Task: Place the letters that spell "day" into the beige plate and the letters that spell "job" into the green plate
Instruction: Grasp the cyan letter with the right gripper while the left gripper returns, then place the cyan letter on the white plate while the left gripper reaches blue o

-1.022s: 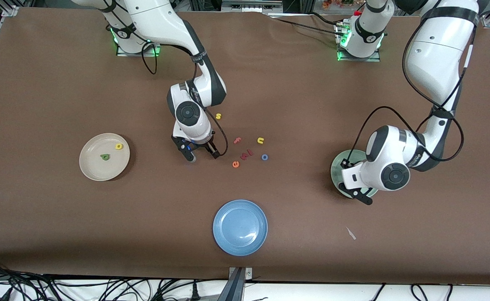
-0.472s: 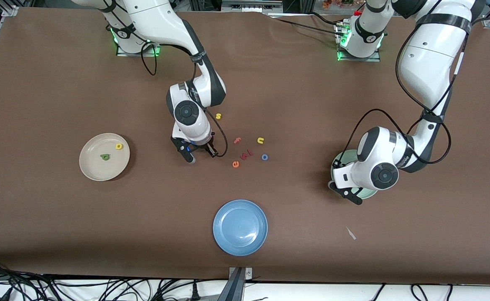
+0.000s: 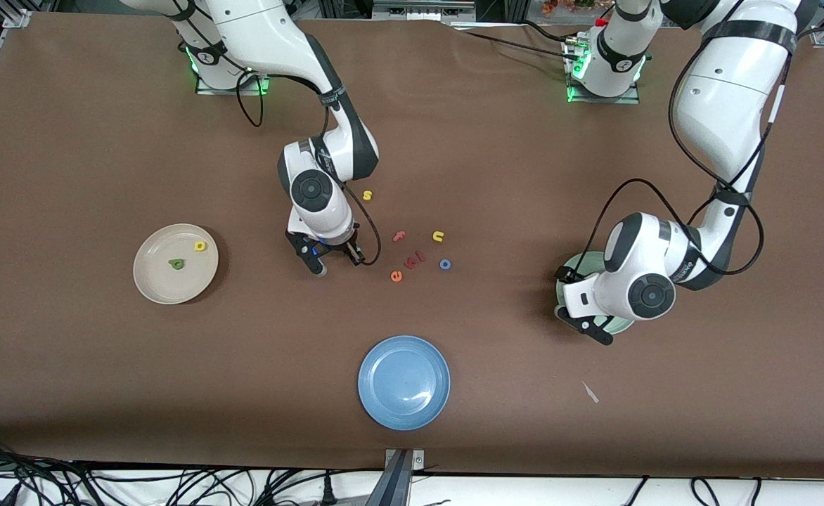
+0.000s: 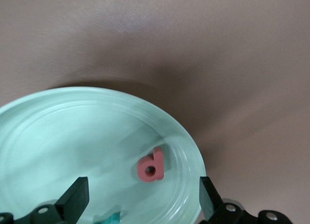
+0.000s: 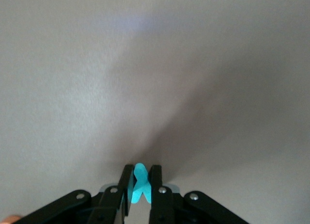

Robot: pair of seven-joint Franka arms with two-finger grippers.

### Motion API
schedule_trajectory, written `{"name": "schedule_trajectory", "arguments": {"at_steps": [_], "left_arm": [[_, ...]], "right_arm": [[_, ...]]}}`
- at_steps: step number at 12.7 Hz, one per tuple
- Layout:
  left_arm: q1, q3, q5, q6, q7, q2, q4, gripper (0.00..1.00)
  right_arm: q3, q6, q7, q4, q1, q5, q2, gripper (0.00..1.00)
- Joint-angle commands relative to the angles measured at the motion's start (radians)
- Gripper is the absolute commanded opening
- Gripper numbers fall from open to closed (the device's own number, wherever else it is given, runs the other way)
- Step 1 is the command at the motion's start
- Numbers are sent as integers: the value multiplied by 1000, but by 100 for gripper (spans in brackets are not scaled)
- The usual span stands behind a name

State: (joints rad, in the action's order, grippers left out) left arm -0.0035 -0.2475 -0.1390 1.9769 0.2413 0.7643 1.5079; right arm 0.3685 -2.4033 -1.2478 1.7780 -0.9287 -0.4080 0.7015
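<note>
Letters for "day" are partly sorted: the green "d" [image 3: 176, 264] and yellow "a" [image 3: 200, 246] lie in the beige plate [image 3: 152, 284] toward the right arm's end of the desk [image 3: 67, 365]. The teal-cyan "y" [image 5: 140, 183] is pinched by the right gripper [image 3: 332, 265], low over the desk beside the loose letters, presumably for carrying there. The salmon-red "b" [image 4: 152, 165] and a teal piece [image 4: 109, 218], probably the "j", lie in the green plate [image 4: 63, 136], over which the left gripper [image 4: 141, 204] is spread wide. The blue "o" [image 3: 445, 264] is not yet sorted.
</note>
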Motion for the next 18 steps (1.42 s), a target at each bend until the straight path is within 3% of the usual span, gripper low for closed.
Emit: {"name": "schedule_trajectory", "arguments": {"at_steps": [1,3,7,12,16,17,18], "left_arm": [[-3,-10,42,-53,-40,-75,5,100],[-9,-33,71,-55,-113,-77,5,100],[-38,-108,70,-52,-443,-76,5,100],[-202,-107,67,-4,-883,-43,-18,100],[-321,-89,58,169,-1063,0,-28,100],[-346,-70,58,189,-1054,12,-35,100],[-374,-55,58,210,-1056,26,-47,100]], "right_arm": [[6,181,109,-96,59,-20,-11,0],[79,301,290,-112,62,-20,-29,0],[236,492,626,-95,62,-20,-63,0],[421,566,1092,-28,83,-20,-50,0],[420,549,1424,-51,278,-18,15,0],[418,540,1449,-55,293,-18,22,17],[415,532,1431,-60,294,-20,26,77]]}}
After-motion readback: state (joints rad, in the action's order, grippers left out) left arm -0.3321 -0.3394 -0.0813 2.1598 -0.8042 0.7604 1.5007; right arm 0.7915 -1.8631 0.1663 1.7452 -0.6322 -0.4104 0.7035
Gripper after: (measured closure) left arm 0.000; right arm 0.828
